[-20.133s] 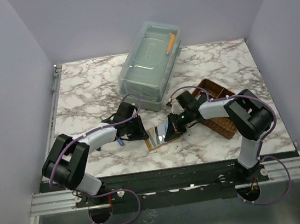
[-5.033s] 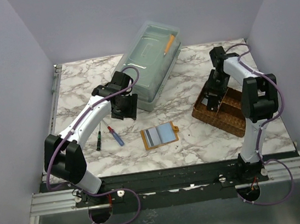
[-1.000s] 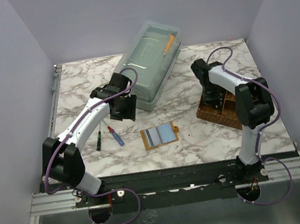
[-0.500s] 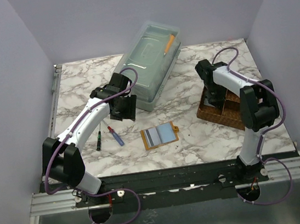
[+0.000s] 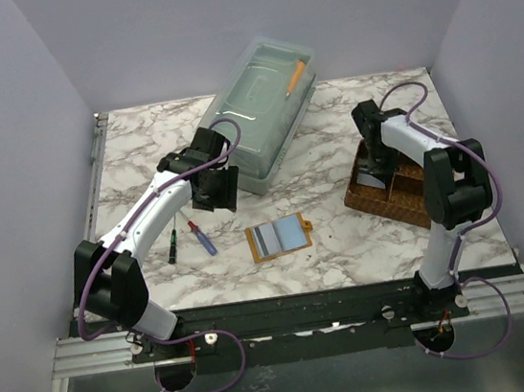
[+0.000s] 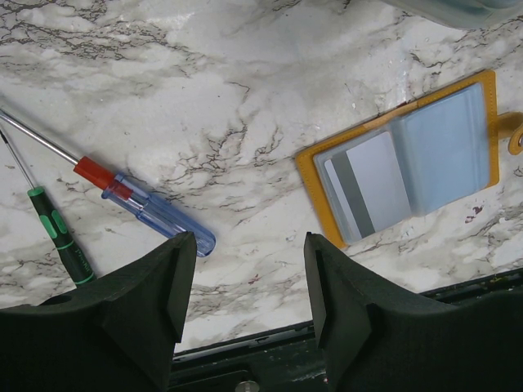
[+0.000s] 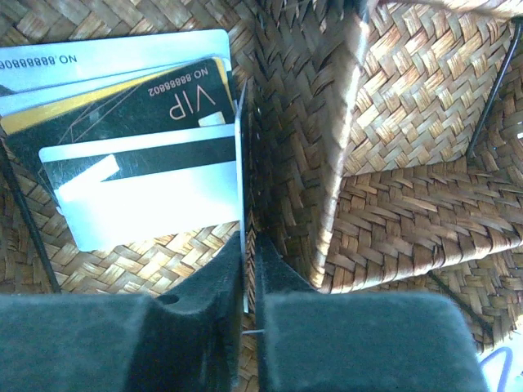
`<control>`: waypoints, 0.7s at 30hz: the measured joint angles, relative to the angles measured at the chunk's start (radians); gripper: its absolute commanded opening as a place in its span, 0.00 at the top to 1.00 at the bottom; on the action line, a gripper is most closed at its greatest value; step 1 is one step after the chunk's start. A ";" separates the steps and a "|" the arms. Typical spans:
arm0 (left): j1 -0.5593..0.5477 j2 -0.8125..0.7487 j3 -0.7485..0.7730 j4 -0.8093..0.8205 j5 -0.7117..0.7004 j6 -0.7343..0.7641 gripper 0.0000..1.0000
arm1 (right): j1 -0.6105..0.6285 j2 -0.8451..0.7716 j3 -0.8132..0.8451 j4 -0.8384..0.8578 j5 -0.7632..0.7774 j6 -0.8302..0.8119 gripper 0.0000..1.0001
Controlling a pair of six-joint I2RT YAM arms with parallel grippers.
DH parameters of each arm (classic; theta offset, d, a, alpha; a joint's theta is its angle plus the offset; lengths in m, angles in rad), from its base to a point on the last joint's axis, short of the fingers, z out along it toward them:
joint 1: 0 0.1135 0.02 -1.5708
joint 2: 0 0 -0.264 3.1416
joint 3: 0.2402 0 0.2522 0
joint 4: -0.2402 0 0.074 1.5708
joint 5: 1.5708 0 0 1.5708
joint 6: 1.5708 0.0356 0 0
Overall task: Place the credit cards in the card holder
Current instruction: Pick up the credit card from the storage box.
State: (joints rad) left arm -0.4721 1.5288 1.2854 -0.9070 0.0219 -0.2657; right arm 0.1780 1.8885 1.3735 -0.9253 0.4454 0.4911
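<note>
The card holder (image 5: pixel 280 237) lies open on the marble, orange-rimmed, with a grey striped card (image 6: pixel 368 188) in its left pocket. My left gripper (image 5: pixel 215 191) hangs open above the table to the holder's upper left, and nothing is between its fingers (image 6: pixel 249 241). My right gripper (image 5: pixel 373 174) is down in the brown woven tray (image 5: pixel 403 199). It is shut on the thin edge of a credit card (image 7: pixel 243 163) that stands on edge against the tray's divider. Beside it lie a white striped card (image 7: pixel 139 196), a black VIP card (image 7: pixel 122 106) and a light-blue card (image 7: pixel 106 53).
A clear lidded plastic box (image 5: pixel 265 109) with an orange pen (image 5: pixel 295 74) on it stands at the back centre. A red-and-blue screwdriver (image 5: pixel 200 236) and a green one (image 5: pixel 172 246) lie left of the card holder. The tray's woven divider (image 7: pixel 351 122) rises right of my right fingers.
The right gripper has moved from the middle of the table into the tray and its jaws have closed onto the upright card. The left arm has risen and moved away; the card holder has not moved.
</note>
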 measured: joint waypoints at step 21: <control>0.000 -0.005 0.023 0.034 0.153 -0.166 0.39 | -0.013 -0.359 0.126 0.005 -0.388 -0.095 1.00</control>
State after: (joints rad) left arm -0.4721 1.5234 1.3083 -0.8726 0.1753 -0.4316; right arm 0.1650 1.5295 1.4994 -0.9207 0.0574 0.3965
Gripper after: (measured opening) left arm 0.614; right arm 0.005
